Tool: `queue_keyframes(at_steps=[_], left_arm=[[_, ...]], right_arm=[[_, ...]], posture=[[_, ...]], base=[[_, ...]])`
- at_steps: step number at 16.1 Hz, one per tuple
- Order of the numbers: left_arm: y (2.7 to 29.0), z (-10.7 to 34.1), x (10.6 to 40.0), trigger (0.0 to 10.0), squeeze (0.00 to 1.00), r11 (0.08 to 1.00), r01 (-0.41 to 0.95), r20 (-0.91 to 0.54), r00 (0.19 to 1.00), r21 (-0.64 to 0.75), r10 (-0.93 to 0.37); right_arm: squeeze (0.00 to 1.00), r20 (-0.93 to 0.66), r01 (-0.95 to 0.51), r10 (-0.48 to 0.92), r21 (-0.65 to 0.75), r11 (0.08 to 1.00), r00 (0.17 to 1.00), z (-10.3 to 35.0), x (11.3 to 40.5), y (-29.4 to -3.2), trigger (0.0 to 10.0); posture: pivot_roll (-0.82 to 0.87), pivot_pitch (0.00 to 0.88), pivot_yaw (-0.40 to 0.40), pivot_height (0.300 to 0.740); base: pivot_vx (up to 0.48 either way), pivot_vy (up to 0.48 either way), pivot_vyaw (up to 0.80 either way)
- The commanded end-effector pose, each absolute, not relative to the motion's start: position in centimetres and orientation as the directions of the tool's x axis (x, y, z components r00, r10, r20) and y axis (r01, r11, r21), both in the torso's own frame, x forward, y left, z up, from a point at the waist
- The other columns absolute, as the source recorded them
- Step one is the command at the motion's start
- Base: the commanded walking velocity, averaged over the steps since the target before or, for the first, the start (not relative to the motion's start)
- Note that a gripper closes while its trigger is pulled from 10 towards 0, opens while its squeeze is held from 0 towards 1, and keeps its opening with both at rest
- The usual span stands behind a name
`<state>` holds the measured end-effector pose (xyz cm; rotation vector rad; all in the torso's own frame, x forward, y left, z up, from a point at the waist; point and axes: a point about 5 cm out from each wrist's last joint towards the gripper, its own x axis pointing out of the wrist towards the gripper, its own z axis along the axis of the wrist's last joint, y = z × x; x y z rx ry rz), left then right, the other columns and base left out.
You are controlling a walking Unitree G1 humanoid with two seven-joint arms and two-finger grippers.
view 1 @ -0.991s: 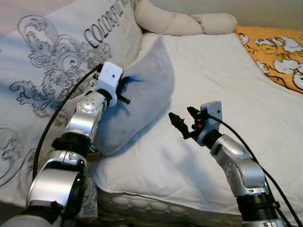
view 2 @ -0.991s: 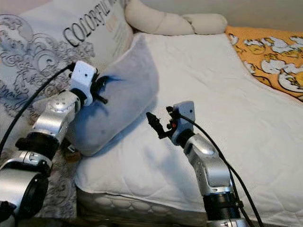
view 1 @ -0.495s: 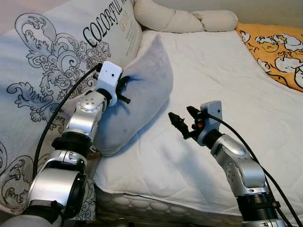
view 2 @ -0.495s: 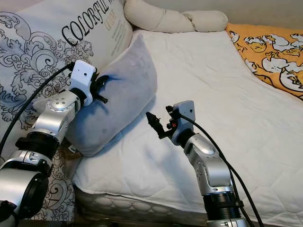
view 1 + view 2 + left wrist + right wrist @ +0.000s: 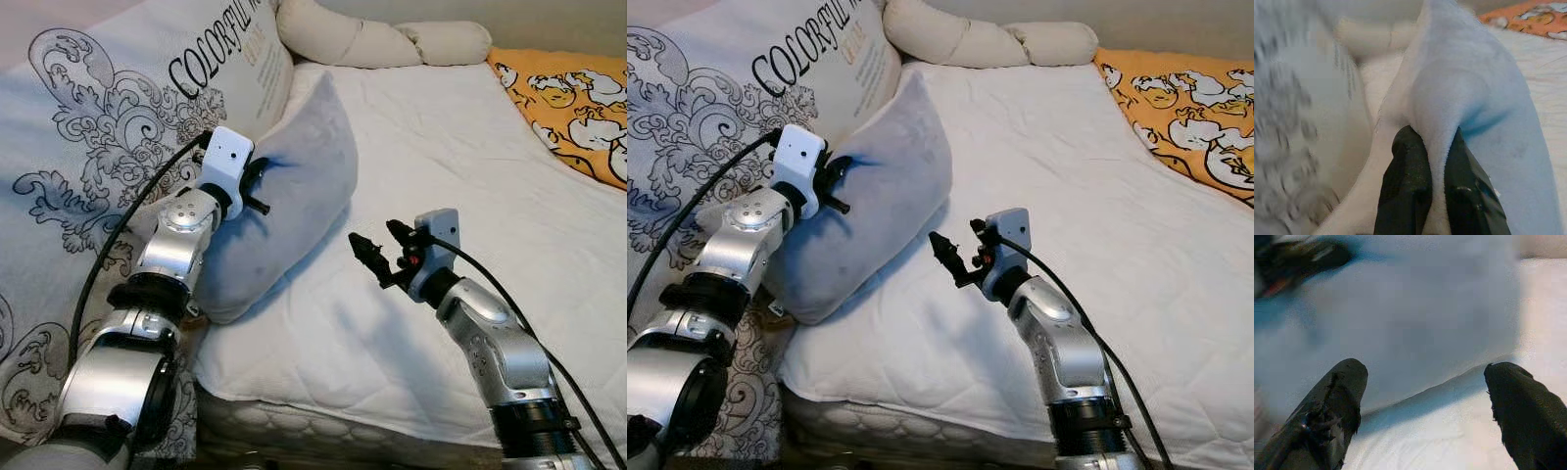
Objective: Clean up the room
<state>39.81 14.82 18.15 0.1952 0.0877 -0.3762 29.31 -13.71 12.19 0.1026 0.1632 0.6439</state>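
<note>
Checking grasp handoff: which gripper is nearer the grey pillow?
Left. The left gripper is pinching the grey pillow; the right gripper hovers open beside it, apart, over the mattress.

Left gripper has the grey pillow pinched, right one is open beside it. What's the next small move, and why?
Probably ease the right gripper forward to the grey pillow and close on its near edge. The left gripper pinches only a fold of one side, so the pillow sags on the white mattress; the right fingers are spread and already aimed at it.
</note>
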Motion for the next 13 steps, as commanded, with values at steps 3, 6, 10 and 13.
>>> queue_keyframes(at_steps=[3, 6, 10, 13], left_arm=[[14.7, 22.7, 41.0, 10.0, 0.00, 0.930, 0.358, -0.048, 0.933, 0.081, -0.356], [14.6, 23.1, 41.2, 10.0, 0.00, 0.932, 0.358, -0.045, 0.934, 0.062, -0.355], [16.0, 21.2, 41.1, 10.0, 0.00, 0.939, 0.239, -0.194, 0.937, -0.246, -0.290], [16.9, 18.8, 40.5, 10.0, 0.00, 0.932, 0.157, -0.292, 0.921, -0.328, -0.258]], right_arm=[[0.00, -0.098, -0.666, 0.677, 0.126, 0.735, 0.729, 13.4, 28.9, -13.8, 10.0], [0.00, -0.095, -0.672, 0.684, 0.132, 0.729, 0.723, 13.3, 28.7, -13.5, 10.0], [0.00, -0.092, -0.678, 0.694, 0.158, 0.718, 0.714, 13.3, 28.4, -13.5, 10.0], [0.00, -0.099, -0.688, 0.706, 0.165, 0.707, 0.702, 13.1, 28.1, -13.5, 10.0]], posture=[[-0.08, 0.000, 0.051, 0.740], [-0.08, 0.000, 0.050, 0.740], [-0.08, 0.000, 0.057, 0.740], [-0.07, 0.000, 0.057, 0.740]], base=[[0.000, 0.000, 0.00], [0.000, 0.000, 0.00], [0.000, 0.000, 0.00], [0.000, 0.000, 0.00]])
